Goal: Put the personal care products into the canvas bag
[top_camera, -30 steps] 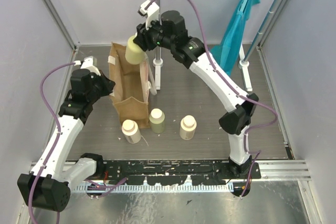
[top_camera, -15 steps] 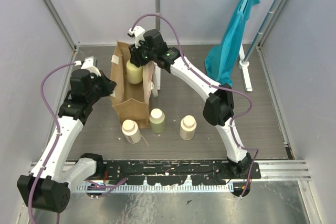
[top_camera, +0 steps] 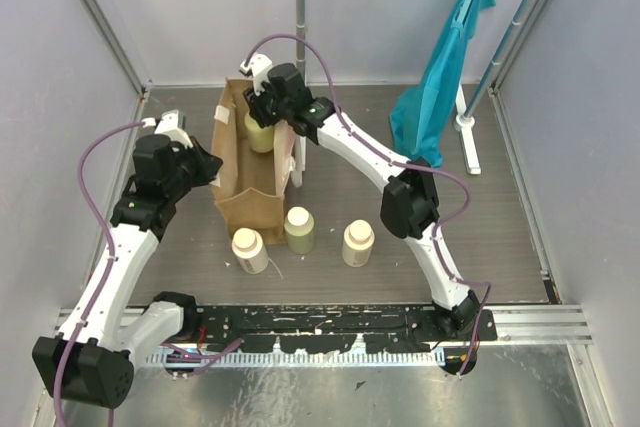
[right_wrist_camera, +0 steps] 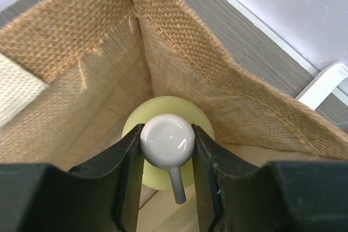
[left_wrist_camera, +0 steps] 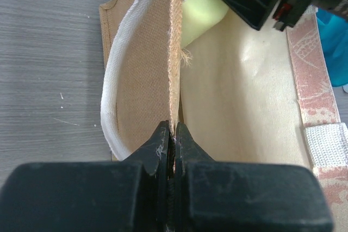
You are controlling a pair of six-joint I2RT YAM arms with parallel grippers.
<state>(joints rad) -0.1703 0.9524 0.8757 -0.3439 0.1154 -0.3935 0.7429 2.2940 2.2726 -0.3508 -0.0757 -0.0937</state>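
I have the left end effector (left_wrist_camera: 171, 135) pinched shut on the top edge of the canvas bag (top_camera: 250, 209), on its left wall, with the white strap (left_wrist_camera: 122, 91) running down the outside just beside the fingers. That leaves the mouth of the bag open.

The right end effector (right_wrist_camera: 167, 135) is down inside the far end of the mouth, gripping the white cap of a yellow-green bottle (right_wrist_camera: 163, 107). The bottle body sits below the rim, close to the far corner where two walls meet. The weave crowds in on both sides there, with more open room toward the near end. I cannot tell whether the bottle touches the bottom.

The right arm reaches long across the table (top_camera: 500, 237), elbow raised, wrist pointing down into the bag. The left arm bends forward, its wrist turned to the bag's side.

Just in front of the bag stand a left cream bottle (top_camera: 248, 247), a second yellow-green bottle (top_camera: 298, 228) and a right cream bottle (top_camera: 357, 241), each apart from the others.
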